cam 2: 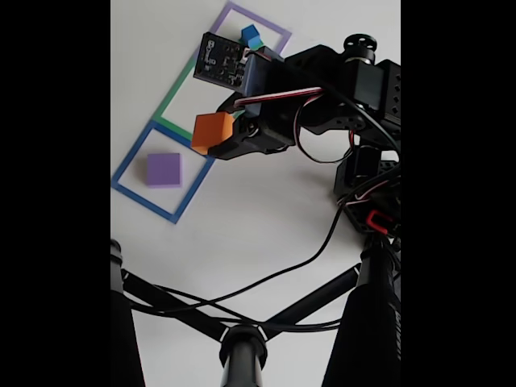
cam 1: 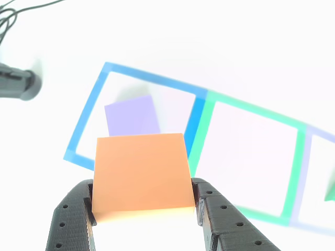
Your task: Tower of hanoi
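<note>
My gripper (cam 1: 144, 189) is shut on the orange-yellow block (cam 1: 141, 172), its black fingers (cam 1: 73, 219) pressing both sides. In the fixed view the orange-yellow block (cam 2: 212, 131) hangs in the gripper (cam 2: 223, 134) above the table, over the border between the blue outline (cam 2: 129, 165) and the green outline (cam 2: 171, 101). The purple block (cam 2: 164, 169) lies flat inside the blue outline; in the other view the purple block (cam 1: 132, 116) sits just beyond the held block. A small blue cube (cam 2: 251, 33) sits in the far purple outline (cam 2: 274, 28), on something green, partly hidden by the arm.
Blue (cam 1: 84, 117), green (cam 1: 296, 172) and pale purple (cam 1: 319, 137) flat square outlines lie in a row on the white table. A black cylinder (cam 1: 18, 82) and cables (cam 1: 8, 21) lie at the left. Black stand legs (cam 2: 242, 351) and a cable (cam 2: 282, 270) cross the near table.
</note>
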Action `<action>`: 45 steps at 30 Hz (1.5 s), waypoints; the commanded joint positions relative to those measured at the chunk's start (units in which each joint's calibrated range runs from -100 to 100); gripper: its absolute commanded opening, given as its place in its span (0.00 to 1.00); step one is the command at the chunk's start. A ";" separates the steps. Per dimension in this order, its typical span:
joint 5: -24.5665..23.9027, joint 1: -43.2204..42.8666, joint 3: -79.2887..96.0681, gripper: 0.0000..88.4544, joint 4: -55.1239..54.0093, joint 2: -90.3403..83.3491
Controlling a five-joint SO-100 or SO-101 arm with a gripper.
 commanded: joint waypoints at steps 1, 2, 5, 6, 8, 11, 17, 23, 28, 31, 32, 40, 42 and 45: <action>0.00 0.10 17.99 0.10 -24.29 -0.99; 0.00 -0.10 20.99 0.10 -29.07 -0.18; 0.00 -1.05 27.08 0.10 -41.22 4.18; 0.00 -1.44 28.54 0.10 -44.86 5.80; 0.00 -2.40 30.81 0.10 -52.79 9.67; 0.00 -3.35 33.26 0.10 -64.86 16.53; 0.00 -4.41 33.44 0.10 -78.87 27.68; 0.00 -5.27 34.35 0.10 -86.15 33.01; 0.00 -5.46 34.81 0.10 -92.71 38.25; 0.00 -4.79 34.08 0.10 -96.68 42.29; 0.00 -4.70 33.90 0.10 -97.73 43.42; 0.00 -4.41 32.99 0.10 -105.02 50.45; 0.00 -4.60 32.17 0.10 -106.07 51.82; 0.00 -4.60 30.81 0.10 -106.88 53.43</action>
